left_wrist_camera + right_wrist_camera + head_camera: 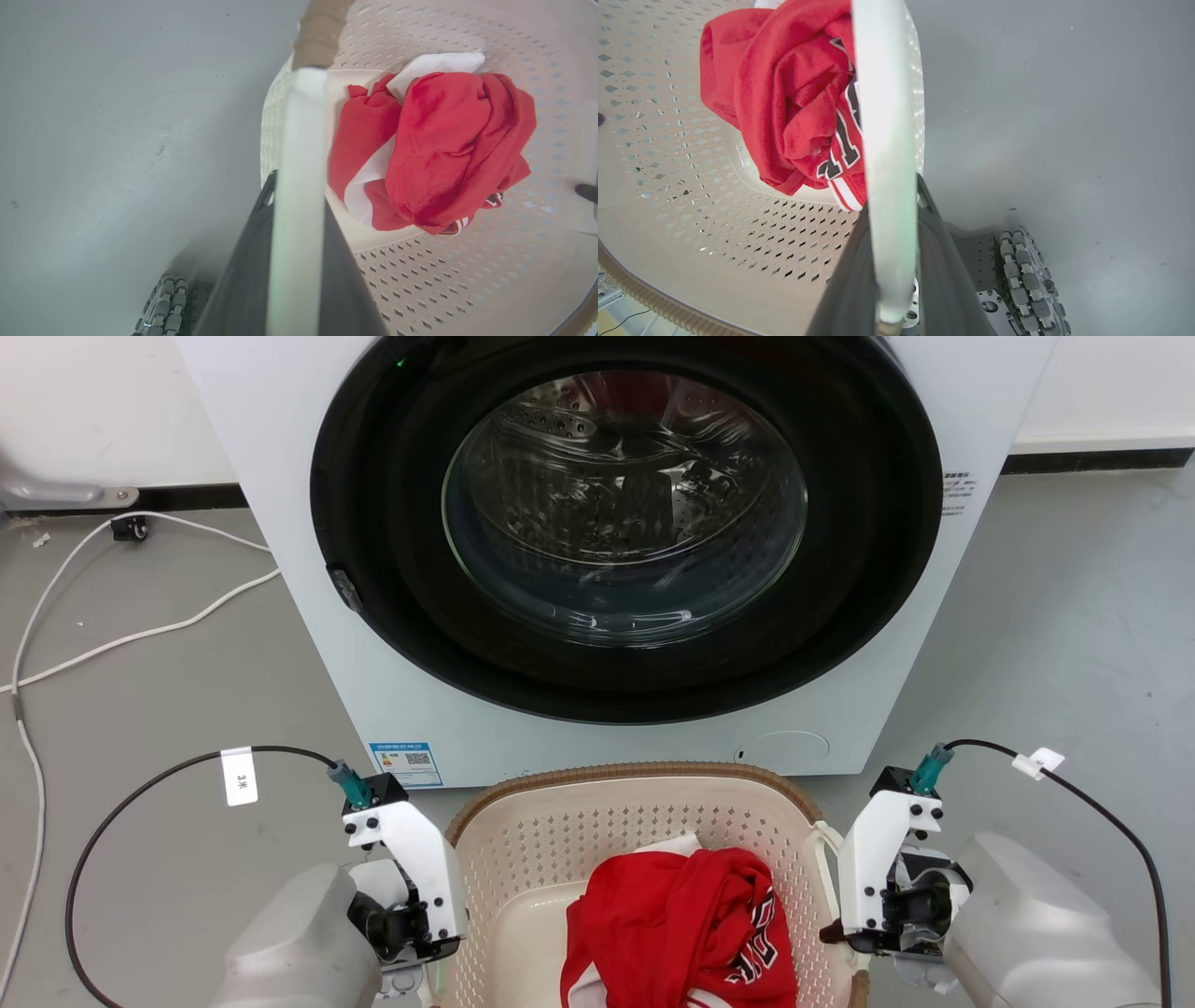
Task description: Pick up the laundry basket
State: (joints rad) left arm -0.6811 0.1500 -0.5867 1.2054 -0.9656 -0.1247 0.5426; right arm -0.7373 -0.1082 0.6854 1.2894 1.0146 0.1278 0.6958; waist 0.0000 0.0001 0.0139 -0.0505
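At the bottom of the head view, pale forearms come in from both lower corners with wrists turned inward. The left gripper and right gripper are each clenched on a white loop handle of the laundry basket, which sits low centre holding a crumpled red garment. For a good lift, both arms should likely rise together and evenly, keeping the basket level and off the washing machine just behind it across the upper frame.

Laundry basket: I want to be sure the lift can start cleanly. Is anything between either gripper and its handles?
Nothing visible does. The white loop handles of the cream perforated plastic laundry basket sit between the dark fingers: one in the left gripper, the other in the right gripper.
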